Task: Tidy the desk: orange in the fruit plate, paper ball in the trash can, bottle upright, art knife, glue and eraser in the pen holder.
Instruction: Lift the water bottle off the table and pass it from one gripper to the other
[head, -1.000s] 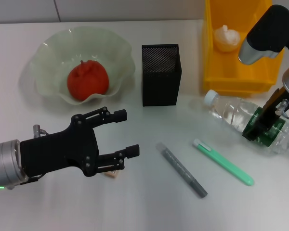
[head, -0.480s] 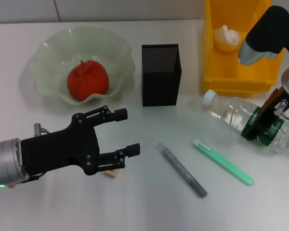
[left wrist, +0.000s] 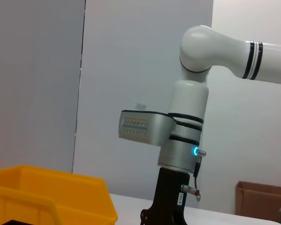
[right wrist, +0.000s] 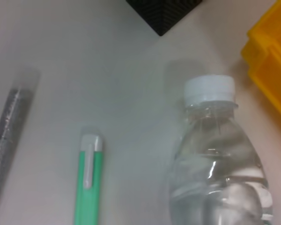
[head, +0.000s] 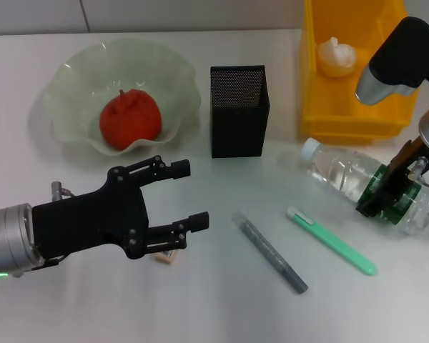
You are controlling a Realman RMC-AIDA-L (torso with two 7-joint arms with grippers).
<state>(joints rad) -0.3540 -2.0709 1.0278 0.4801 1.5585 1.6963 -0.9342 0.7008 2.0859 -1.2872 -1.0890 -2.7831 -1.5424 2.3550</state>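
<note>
The bottle (head: 347, 175) lies on its side on the desk (head: 222, 307), its white cap (right wrist: 210, 89) toward the pen holder (head: 239, 111). My right gripper (head: 386, 194) is shut across its green label. The orange (head: 130, 119) sits in the fruit plate (head: 71, 71). The paper ball (head: 336, 57) lies in the trash can (head: 350, 118). My left gripper (head: 189, 196) hovers open at the front left, just above the eraser (head: 165, 258). The grey glue (head: 270, 251) and the green art knife (head: 332, 241) lie flat between the two arms.
In the right wrist view the art knife (right wrist: 89, 187), the glue (right wrist: 9, 126), a pen holder corner (right wrist: 164, 11) and the trash can (right wrist: 271, 61) surround the bottle (right wrist: 215, 154). The left wrist view shows the right arm (left wrist: 182, 140) beyond the trash can (left wrist: 51, 197).
My right gripper and the bottle have shifted slightly toward the desk's front edge. The left gripper has hardly moved.
</note>
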